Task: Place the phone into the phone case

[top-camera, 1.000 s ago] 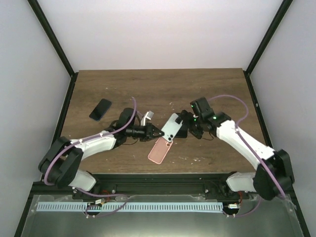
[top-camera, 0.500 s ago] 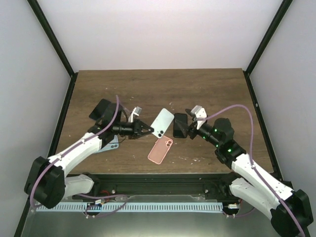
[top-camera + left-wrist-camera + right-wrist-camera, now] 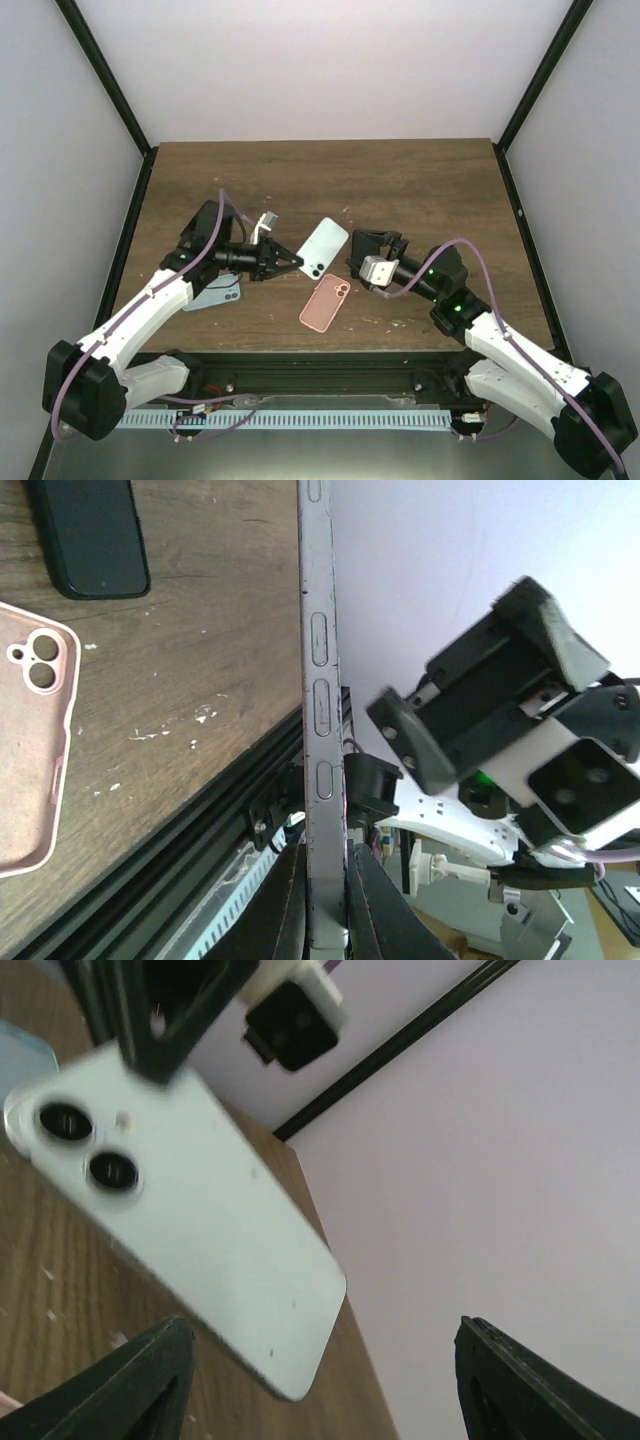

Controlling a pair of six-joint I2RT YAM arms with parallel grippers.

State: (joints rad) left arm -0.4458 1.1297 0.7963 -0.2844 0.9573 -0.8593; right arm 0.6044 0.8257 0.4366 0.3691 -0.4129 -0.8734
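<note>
Left wrist view first: the left gripper (image 3: 325,870) is clamped tight on the pale phone (image 3: 320,680). We see the phone edge-on with its side buttons facing us, sticking straight out ahead of the jaws and held up off the table (image 3: 200,630). Down to one side of those jaws the pink case (image 3: 30,760) lies flat on the wood, camera cutout showing. Farther out on that side, a black phone (image 3: 95,535) lies flat too. On the other side of the held phone hangs the right gripper (image 3: 475,695), jaws wide apart and gripping nothing. Over to the right wrist view: both dark fingers (image 3: 130,1380) frame the phone's back, twin lenses showing, just ahead of the open jaws. From above, the held phone hangs between the two grippers, just beyond the case.
</note>
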